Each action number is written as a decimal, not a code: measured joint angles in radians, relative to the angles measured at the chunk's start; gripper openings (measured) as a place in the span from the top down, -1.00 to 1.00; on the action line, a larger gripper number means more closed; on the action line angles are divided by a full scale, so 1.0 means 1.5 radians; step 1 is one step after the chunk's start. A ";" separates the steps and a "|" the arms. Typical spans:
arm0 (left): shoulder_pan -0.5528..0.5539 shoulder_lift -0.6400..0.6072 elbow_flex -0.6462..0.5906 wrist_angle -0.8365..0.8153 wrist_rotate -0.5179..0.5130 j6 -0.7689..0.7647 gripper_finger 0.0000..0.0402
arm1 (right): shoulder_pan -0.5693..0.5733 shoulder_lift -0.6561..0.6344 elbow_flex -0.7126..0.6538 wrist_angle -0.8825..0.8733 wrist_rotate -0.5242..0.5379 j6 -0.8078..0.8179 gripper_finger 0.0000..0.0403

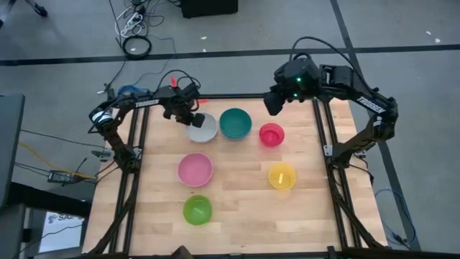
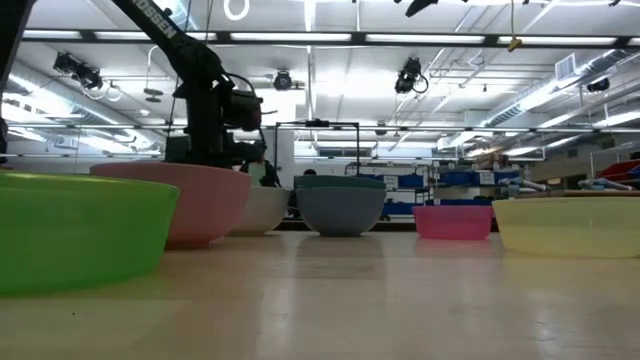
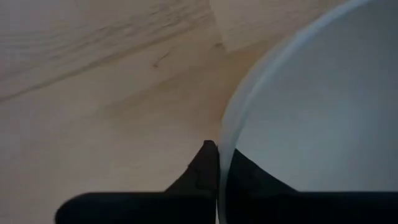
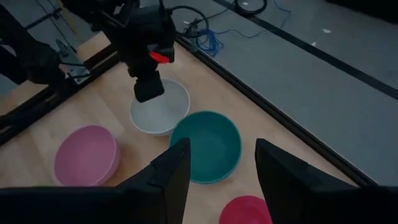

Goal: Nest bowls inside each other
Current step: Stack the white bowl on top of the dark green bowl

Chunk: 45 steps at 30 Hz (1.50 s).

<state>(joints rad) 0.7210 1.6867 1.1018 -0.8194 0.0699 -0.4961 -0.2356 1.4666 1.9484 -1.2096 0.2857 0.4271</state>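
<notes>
Six bowls stand upright on their bases on the wooden table. The white bowl [image 1: 205,129] and teal bowl [image 1: 235,123] are at the back, with the red bowl [image 1: 272,134] to their right. The pink bowl [image 1: 195,170] and yellow bowl [image 1: 282,176] are in the middle, and the lime green bowl [image 1: 197,209] is near the front. My left gripper [image 1: 192,119] is down at the white bowl's far left rim, shut on it. My right gripper [image 4: 221,152] hangs open high over the table's far right, holding nothing. My left gripper pinches the white bowl's rim [image 3: 221,140] on the bowl's far left side. One finger [image 3: 245,177] is inside the bowl and the other finger [image 3: 199,171] is outside. The fingers come from above, pointing down. The bowl stands upright with its base on the table [image 2: 262,212].
Black frame rails [image 1: 136,144] run along the table's left and right sides. The teal bowl [image 4: 208,146] stands close beside the white bowl [image 4: 160,111]. Bare wood lies between the bowls and along the front right [image 1: 287,223].
</notes>
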 joint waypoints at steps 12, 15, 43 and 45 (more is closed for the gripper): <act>0.001 -0.036 0.250 -0.102 0.047 0.058 0.98 | -0.001 0.000 0.000 -0.015 0.047 0.000 0.17; -0.036 -0.015 0.281 -0.089 0.034 0.033 0.98 | -0.001 0.000 0.000 -0.015 0.059 0.001 0.17; -0.109 0.103 0.300 0.010 0.107 -0.091 0.23 | 0.043 0.000 0.000 -0.019 0.059 0.036 0.17; -0.106 0.103 0.300 0.010 0.107 -0.091 0.15 | 0.043 0.000 0.000 -0.019 0.059 0.036 0.17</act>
<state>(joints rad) 0.5618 1.8416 1.5519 -0.8043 0.2307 -0.6326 -0.1711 1.4666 1.9484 -1.2383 0.3744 0.4806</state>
